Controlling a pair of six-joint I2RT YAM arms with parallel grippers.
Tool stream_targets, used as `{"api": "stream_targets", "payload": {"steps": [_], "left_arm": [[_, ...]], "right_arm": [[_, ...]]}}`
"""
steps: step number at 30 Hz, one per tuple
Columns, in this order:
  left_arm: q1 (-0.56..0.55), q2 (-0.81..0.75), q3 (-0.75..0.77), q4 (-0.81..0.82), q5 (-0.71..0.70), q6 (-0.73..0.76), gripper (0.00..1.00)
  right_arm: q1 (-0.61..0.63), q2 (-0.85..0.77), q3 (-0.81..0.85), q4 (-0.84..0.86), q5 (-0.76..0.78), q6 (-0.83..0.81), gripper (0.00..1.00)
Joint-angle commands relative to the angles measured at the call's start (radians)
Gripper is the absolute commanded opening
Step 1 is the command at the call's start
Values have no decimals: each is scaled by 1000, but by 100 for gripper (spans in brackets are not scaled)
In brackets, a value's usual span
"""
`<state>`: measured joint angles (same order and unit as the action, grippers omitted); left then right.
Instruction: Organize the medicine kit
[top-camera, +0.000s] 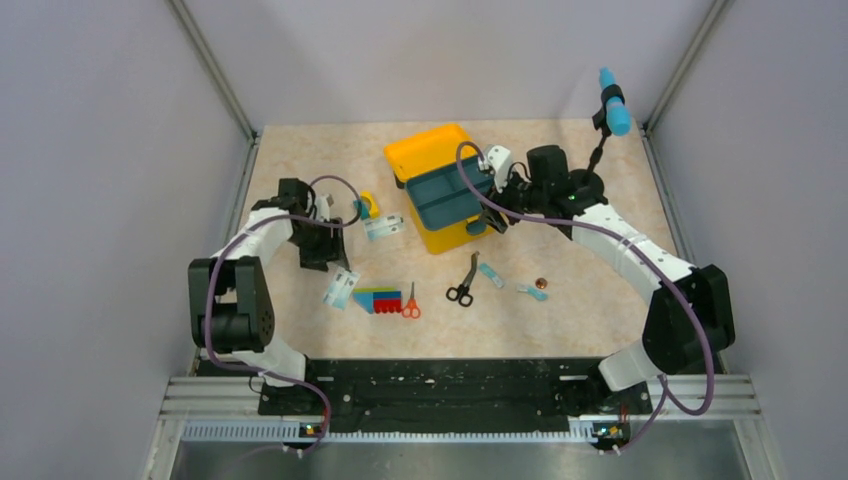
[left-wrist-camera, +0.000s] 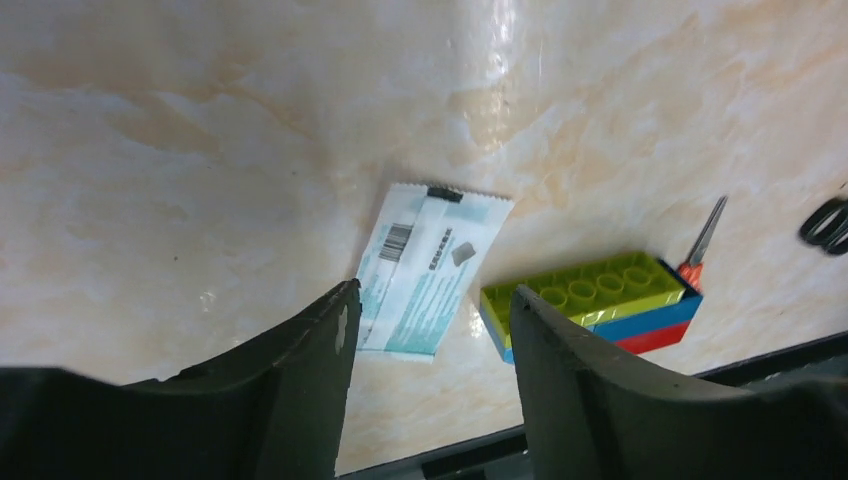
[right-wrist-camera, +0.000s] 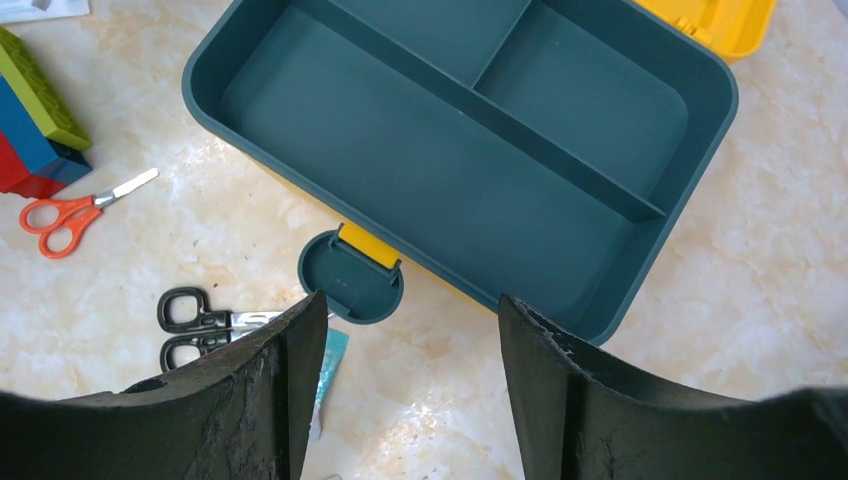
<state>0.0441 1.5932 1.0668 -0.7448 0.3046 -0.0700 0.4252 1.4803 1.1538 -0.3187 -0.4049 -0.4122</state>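
Kit (top-camera: 445, 238) sits lid-open toward 12 o'clock on the surface (top-camera: 590, 310), with the teal tray (right-wrist-camera: 450, 150) resting on top of it. Right fingers (right-wrist-camera: 570, 400) hover over the tray, spread apart, gripping nothing. Left fingers (left-wrist-camera: 290, 390), out at 8 o'clock, hang spread above a sachet (left-wrist-camera: 430, 265), not touching it. The block (left-wrist-camera: 590, 300) is just at its 3 o'clock.

We've got the medicine kit (top-camera: 430, 155) upper centre with the tray (top-camera: 445, 198) sitting in it, scissors (top-camera: 463, 285) just below, block (top-camera: 378, 300) lower left, sachet (top-camera: 340, 288) left of that.
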Motion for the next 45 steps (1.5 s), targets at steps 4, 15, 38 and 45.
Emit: {"api": "stream_targets", "payload": {"steps": [4, 15, 38, 45], "left_arm": [[-92, 43, 13, -105, -83, 143, 65], [-193, 170, 29, -107, -250, 197, 46], [-186, 28, 148, -154, -195, 314, 0], [-191, 49, 456, -101, -119, 382, 0]], "right_arm": [[4, 9, 53, 44, -28, 18, 63], [3, -9, 37, 52, -16, 7, 62], [3, 8, 49, 45, 0, -4, 62], [-9, -14, 67, 40, 49, 20, 62]]}}
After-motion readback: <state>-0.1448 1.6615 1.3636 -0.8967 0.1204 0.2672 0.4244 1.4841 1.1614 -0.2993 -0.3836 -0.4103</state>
